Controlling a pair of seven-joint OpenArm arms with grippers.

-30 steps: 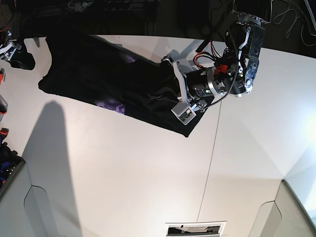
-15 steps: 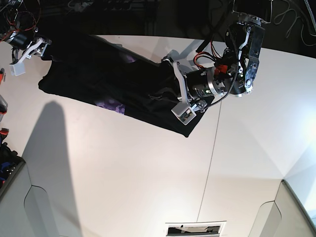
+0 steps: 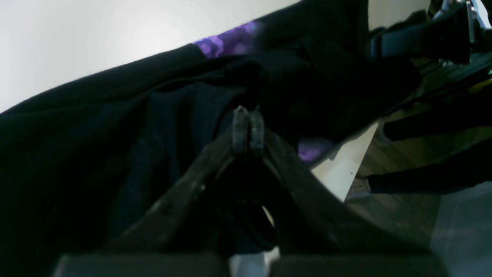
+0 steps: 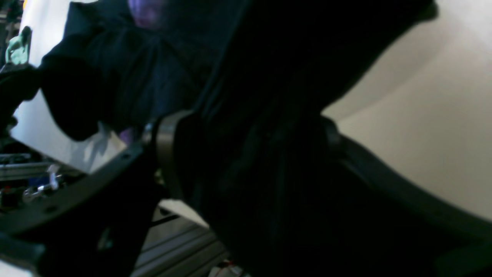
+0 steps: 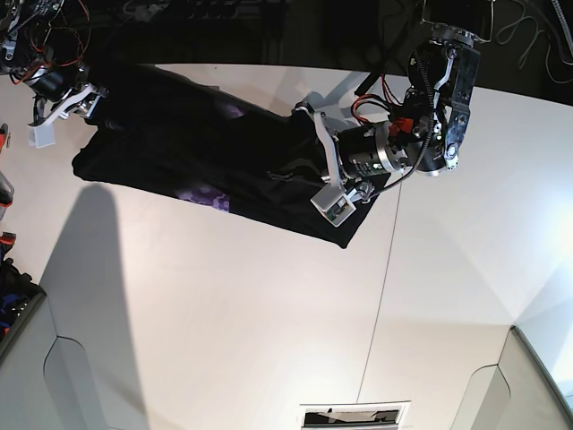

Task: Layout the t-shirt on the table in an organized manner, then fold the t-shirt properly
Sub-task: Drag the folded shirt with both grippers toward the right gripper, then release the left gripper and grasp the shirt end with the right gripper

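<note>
The black t-shirt (image 5: 179,143) lies stretched in a long bunched band across the far part of the white table (image 5: 269,313), with a purple patch (image 5: 201,193) on its near edge. My left gripper (image 5: 288,175) sits at the shirt's right part, and a pucker of cloth runs to it. In the left wrist view this gripper (image 3: 246,129) is shut, its tips pinched on the black fabric (image 3: 115,134). My right gripper (image 5: 67,98) is at the shirt's far-left end. It (image 4: 248,138) stands open, with dark cloth (image 4: 269,77) filling the space between its fingers.
A thin dark seam (image 5: 385,269) runs down the table right of the shirt. Grey bins stand at the near left (image 5: 18,340) and near right (image 5: 537,376) corners. A printed sheet (image 5: 354,415) lies at the front edge. Cables and dark gear lie beyond the far edge.
The right gripper came in from the upper left and moved right onto the shirt's far-left end, where the cloth shifted slightly. The left arm kept still.
</note>
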